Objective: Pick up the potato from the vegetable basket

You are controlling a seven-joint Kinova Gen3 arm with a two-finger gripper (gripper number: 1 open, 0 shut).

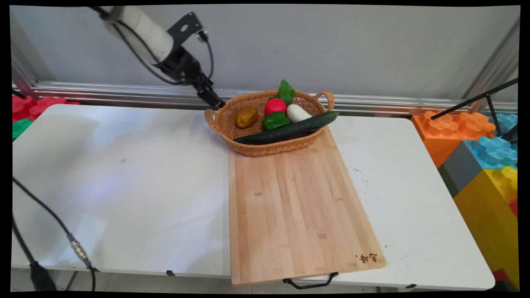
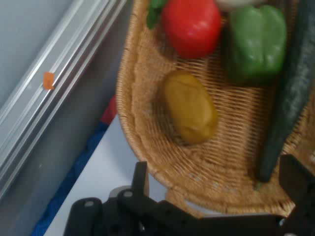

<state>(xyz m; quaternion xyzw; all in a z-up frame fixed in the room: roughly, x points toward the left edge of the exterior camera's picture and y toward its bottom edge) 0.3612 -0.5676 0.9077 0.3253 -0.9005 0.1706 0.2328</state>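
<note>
A woven basket stands at the far end of a wooden cutting board. It holds a brown potato, a red tomato, a green pepper, a white vegetable, a leafy green and a long cucumber. My gripper hangs just behind the basket's left handle, open and holding nothing. In the hand view the gripper straddles the basket's rim, with the potato nearest, then the tomato, pepper and cucumber.
Large toy blocks in orange, blue, grey and yellow are stacked off the table's right edge. Red and green blocks lie at the far left. An aluminium rail runs behind the table. Black cables hang at the front left.
</note>
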